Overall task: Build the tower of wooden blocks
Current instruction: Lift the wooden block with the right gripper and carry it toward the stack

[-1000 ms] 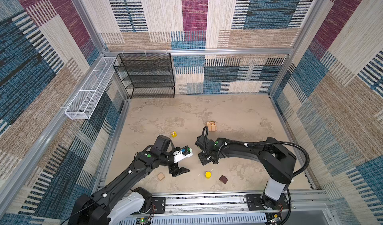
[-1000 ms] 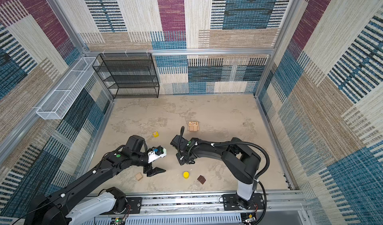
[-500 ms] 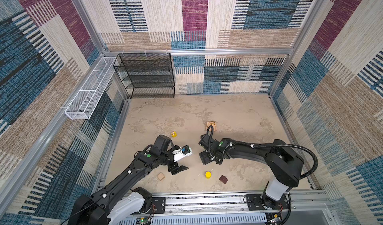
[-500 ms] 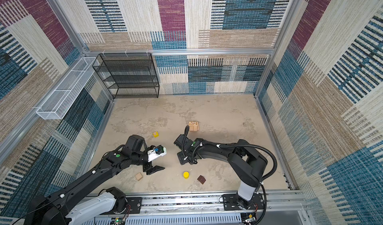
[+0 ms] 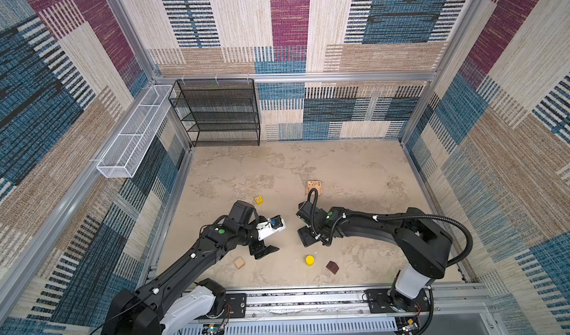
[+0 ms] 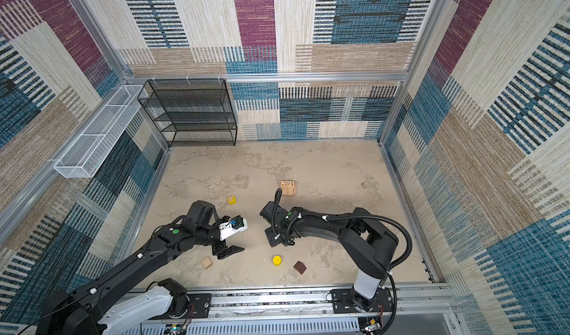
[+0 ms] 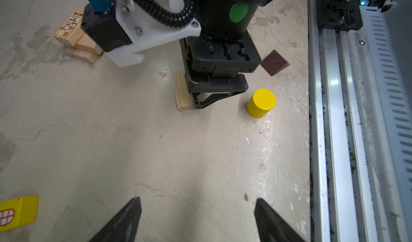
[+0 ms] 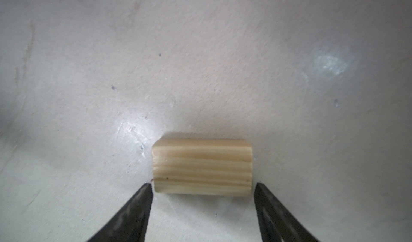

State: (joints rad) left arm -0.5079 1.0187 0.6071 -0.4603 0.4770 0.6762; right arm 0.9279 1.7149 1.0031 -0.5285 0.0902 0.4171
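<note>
**Containers**
- Basket (image 5: 129, 133): white wire, long, divided into compartments, fixed to the left wall. Only its mesh shows.
- Shelf (image 5: 219, 111): black mesh, several tiers, standing against the back wall at the floor's far left corner. Only its tiers show.
- Every block seen lies on the floor (image 5: 354, 170), outside both containers.

**Blocks**
- Tower (image 5: 314, 187): low stack of pale planks with a printed plank on top, laid across plain ones. It stands mid-floor, beyond the right arm's wrist and well apart from the loose pieces. It appears in both top views and the left wrist view (image 7: 75, 38).
- Plank (image 8: 201, 167): plain and pale, flat on the floor directly under the right gripper.
- Dotted cube (image 5: 258, 199): yellow, on the floor left of the tower, beside the left arm's wrist.
- Tan cube (image 5: 239, 262): near the front rail (image 5: 308, 299), close to the left gripper.
- Cylinder (image 5: 309, 260): yellow, upright, near the rail and in front of the right gripper.
- Brown block (image 5: 332, 267): dark, tilted on an edge, just right of the cylinder.

**Grippers**
- Left gripper (image 7: 197, 203): released, jaws spread wide, bare floor between them.
- Right gripper (image 8: 201, 185): released, lowered over the plank. One tip sits just outside each end, and no clamping is visible.
</note>
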